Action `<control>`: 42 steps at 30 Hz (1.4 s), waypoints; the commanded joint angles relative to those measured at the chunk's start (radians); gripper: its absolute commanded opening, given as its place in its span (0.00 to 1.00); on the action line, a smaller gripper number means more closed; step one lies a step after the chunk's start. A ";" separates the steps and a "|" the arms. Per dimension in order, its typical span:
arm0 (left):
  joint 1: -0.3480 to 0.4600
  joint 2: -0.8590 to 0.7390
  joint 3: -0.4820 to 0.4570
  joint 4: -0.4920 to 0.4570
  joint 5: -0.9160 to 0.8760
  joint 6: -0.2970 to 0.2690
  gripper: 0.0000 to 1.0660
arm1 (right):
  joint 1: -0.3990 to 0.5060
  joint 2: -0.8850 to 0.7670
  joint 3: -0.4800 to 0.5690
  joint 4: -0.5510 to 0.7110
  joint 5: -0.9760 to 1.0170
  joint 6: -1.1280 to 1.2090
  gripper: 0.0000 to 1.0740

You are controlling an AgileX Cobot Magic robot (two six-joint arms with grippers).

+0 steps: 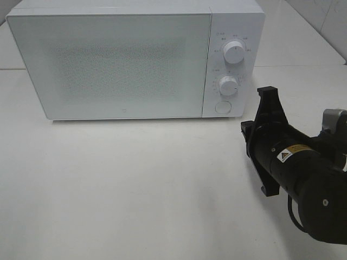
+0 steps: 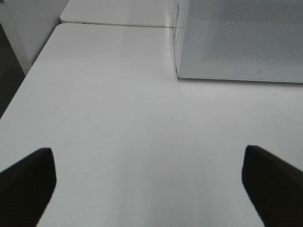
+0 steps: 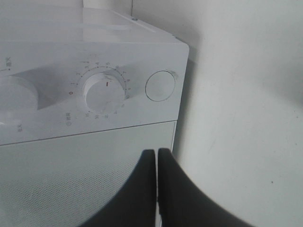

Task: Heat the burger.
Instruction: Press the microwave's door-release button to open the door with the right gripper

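White tabletop (image 1: 135,189) bears a white boxy microwave (image 1: 108,59); near its dials (image 1: 229,85) the black right gripper (image 3: 156,152) is clenched, the left gripper (image 2: 147,156) released.

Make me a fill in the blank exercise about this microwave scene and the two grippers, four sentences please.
1. The white box-shaped microwave oven has its speckled front door ____.
2. On its front sit ____ round white dials above a round flat button.
3. The right gripper, facing those dials, is fully ____.
4. The left gripper, over the white table, stands ____.
Missing words: closed; two; shut; open.
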 commanded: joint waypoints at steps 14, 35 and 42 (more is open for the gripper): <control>0.003 -0.021 0.002 0.003 -0.008 -0.009 0.94 | -0.042 -0.002 -0.081 0.026 0.043 0.026 0.00; 0.003 -0.021 0.002 0.003 -0.008 -0.009 0.94 | -0.112 0.217 -0.293 0.029 0.067 0.044 0.00; 0.003 -0.021 0.002 0.003 -0.008 -0.009 0.94 | -0.150 0.277 -0.354 0.033 0.096 0.044 0.00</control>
